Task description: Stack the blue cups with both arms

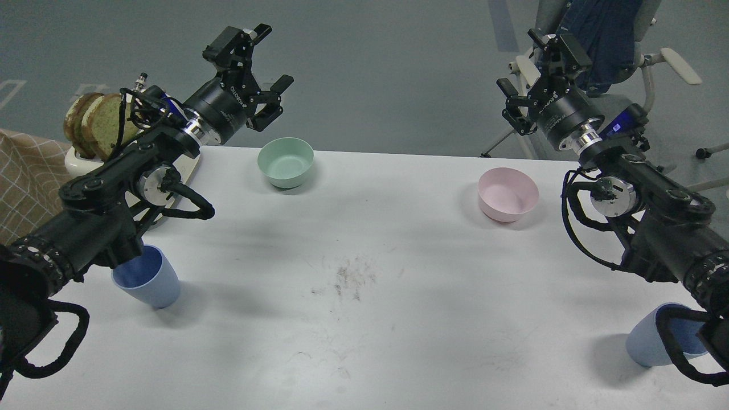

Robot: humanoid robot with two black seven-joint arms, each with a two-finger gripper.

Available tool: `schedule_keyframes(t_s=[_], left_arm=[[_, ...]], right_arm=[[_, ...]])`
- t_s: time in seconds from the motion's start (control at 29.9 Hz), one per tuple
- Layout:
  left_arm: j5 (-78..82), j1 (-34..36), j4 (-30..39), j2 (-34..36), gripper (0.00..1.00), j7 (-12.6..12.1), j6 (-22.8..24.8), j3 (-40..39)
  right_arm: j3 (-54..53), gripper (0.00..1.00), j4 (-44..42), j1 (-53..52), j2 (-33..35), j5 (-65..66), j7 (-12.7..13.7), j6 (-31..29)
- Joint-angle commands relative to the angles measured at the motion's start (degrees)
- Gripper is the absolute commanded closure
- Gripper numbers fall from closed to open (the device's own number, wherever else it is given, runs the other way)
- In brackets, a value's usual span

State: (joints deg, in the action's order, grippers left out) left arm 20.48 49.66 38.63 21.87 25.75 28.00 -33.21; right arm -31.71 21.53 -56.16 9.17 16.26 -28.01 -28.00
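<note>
Blue is what you are after, and from the head view both cups stand upright on the white surface (364,319), well apart, at its near corners. You see the left blue cup (149,285) partly under your left arm, and the right blue cup (655,341) near the right edge, crossed by your right arm's cable. Neither is held. Your left tool (266,77) hangs high past the far edge, above and left of the mint-green bowl (285,162), its fingers spread apart and empty. Your right tool (529,80) is raised near the chair (603,40), beyond the pink bowl (508,194); its fingers also stand apart with nothing between them.

By the look of it, you are at the start: no cup grasped, no stacking begun. Your next move calls for bringing each tool back toward you and down onto its own cup (the bowls are not your concern), closing on the wall near the rim. Mind the toaster with bread (94,128) by your left arm.
</note>
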Motion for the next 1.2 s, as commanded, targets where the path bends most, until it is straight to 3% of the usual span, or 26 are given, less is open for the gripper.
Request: schedule_keyframes(t_s=[0.0, 0.17, 0.33, 0.67, 0.77, 0.84, 0.97, 1.17], left_arm=[[0.0, 0.0, 0.1, -0.2, 0.02, 0.0, 0.0, 0.1], [0.2, 0.2, 0.6, 0.1, 0.02, 0.0, 0.0, 0.2], [3.9, 1.1, 6.6, 5.0, 0.02, 0.6, 0.0, 0.7], [42.0, 0.1, 37.6, 36.0, 0.03, 2.2, 0.0, 1.1], [53.0, -2.5, 42.2, 43.4, 0.03, 2.2, 0.0, 1.4], [60.7, -5.6, 44.0, 47.8, 0.03, 2.2, -0.7, 1.4], [70.2, -11.2, 44.1, 53.9, 0.03, 2.2, -7.7, 2.4], [71.9, -14.4, 43.5, 58.2, 0.03, 2.2, -12.9, 9.6]], right_arm=[[0.1, 0.0, 0.0, 0.0, 0.0, 0.0, 0.0, 0.0], [0.0, 0.0, 0.1, 0.0, 0.1, 0.0, 0.0, 0.0], [0.0, 0.0, 0.1, -0.3, 0.1, 0.0, 0.0, 0.0], [0.1, 0.0, 0.5, -0.2, 1.1, 0.0, 0.0, 0.0], [0.1, 0.0, 0.6, -0.2, 1.1, 0.0, 0.0, 0.0], [0.1, 0.0, 0.6, -0.2, 1.1, 0.1, 0.0, 0.0], [0.1, 0.0, 0.6, 0.0, 1.2, 0.1, 0.0, 0.0], [0.2, 0.0, 0.7, 0.0, 0.8, 0.1, 0.0, 0.0]])
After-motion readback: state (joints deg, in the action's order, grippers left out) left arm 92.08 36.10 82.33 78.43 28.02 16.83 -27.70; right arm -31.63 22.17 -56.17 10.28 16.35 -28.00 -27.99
